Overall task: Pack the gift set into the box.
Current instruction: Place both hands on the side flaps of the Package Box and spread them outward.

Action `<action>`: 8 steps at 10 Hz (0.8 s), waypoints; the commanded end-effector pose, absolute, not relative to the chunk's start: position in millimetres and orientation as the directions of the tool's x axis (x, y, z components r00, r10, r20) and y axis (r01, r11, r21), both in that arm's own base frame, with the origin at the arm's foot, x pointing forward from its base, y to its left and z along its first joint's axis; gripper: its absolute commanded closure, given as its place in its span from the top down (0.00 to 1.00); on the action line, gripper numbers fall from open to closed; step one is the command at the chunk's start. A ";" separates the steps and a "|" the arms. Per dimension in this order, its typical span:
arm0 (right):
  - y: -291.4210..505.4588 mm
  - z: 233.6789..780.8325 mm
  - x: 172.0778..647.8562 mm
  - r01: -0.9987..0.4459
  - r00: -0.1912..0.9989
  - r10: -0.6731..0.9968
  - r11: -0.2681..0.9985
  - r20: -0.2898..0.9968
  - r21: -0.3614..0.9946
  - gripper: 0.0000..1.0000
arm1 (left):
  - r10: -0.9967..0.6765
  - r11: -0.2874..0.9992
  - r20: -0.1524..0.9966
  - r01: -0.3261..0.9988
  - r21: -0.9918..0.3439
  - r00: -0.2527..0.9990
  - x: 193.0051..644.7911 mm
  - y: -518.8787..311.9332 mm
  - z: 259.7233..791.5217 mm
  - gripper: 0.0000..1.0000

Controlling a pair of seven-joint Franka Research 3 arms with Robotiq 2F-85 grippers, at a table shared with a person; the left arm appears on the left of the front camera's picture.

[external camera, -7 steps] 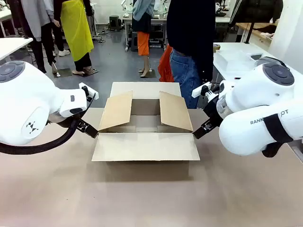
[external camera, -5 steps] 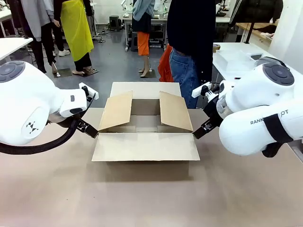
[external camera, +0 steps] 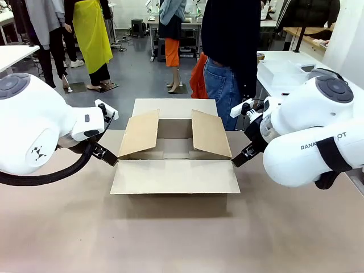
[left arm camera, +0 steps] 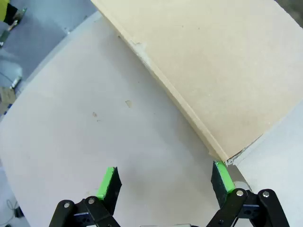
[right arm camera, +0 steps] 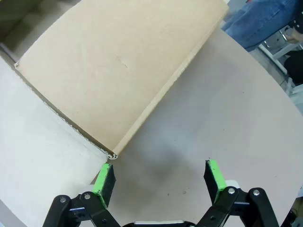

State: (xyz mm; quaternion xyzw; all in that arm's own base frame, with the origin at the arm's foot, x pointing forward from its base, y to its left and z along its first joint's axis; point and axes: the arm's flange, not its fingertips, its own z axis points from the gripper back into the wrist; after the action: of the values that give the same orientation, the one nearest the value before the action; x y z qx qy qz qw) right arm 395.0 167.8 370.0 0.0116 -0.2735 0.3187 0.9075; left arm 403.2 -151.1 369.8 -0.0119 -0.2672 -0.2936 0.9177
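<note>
Your gift set point(external camera: 282, 72) looks to be the pale translucent case beyond the box's far right corner, on the white side table point(external camera: 273, 60), though at that range I can't be sure of it. The box point(external camera: 173, 177) stands open with all four flaps spread. Its long axis runs side to side between your two arms. The case lies nearer your right arm, yet close to the person point(external camera: 230, 51) standing behind the box, so it may well come in from that side. Your left gripper point(external camera: 105, 153) sits at the box's near left corner and your right gripper point(external camera: 242, 156) at its near right corner. Both have their fingers wide apart and empty. On each, one green pad point(left arm camera: 221, 176) sits right at a flap corner; whether it touches, I can't tell.
</note>
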 end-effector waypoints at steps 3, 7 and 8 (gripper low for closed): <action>167.8 370.2 395.0 -0.585 0.647 0.572 0.797 0.504 -0.153 1.00 | -0.533 0.827 0.498 0.546 0.136 0.684 403.1 -151.4 370.0 1.00; 167.8 370.2 395.0 -0.585 0.647 0.572 0.797 0.504 -0.153 1.00 | -0.533 0.827 0.498 0.546 0.136 0.684 403.1 -151.4 370.0 1.00; 167.8 370.2 395.0 -0.585 0.647 0.572 0.797 0.504 -0.153 1.00 | -0.533 0.827 0.498 0.546 0.136 0.684 403.1 -151.4 370.0 1.00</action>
State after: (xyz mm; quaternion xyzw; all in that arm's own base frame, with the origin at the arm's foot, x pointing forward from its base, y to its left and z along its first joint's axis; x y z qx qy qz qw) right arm 395.0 167.8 370.0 0.0116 -0.2734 0.3187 0.9075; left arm 403.2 -151.1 369.8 -0.0119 -0.2672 -0.2936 0.9177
